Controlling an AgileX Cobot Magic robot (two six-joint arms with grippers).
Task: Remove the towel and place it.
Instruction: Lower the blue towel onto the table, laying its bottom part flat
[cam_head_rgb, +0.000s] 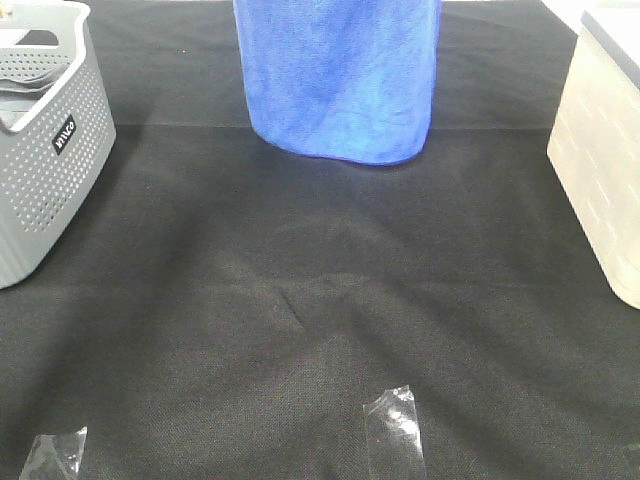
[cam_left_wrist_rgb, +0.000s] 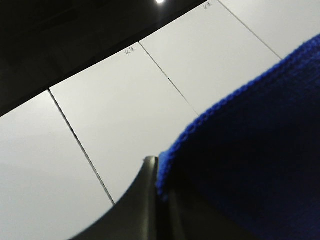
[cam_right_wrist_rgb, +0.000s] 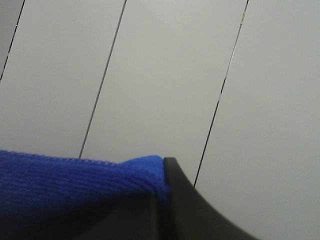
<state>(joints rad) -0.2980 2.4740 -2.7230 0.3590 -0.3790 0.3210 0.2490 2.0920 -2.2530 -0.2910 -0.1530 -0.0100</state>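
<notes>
The royal-blue towel hangs in the air at the far middle of the exterior high view. Its curved lower edge is just above the black table cloth. Its top runs out of the frame, and neither gripper shows in that view. In the left wrist view, my left gripper is shut on the towel's stitched hem. In the right wrist view, my right gripper is shut on the towel's edge. Both wrist cameras look up at white wall panels. The white tag is not visible.
A grey perforated basket stands at the left edge. A cream-white bin stands at the right edge. Two pieces of clear tape lie on the cloth near the front.
</notes>
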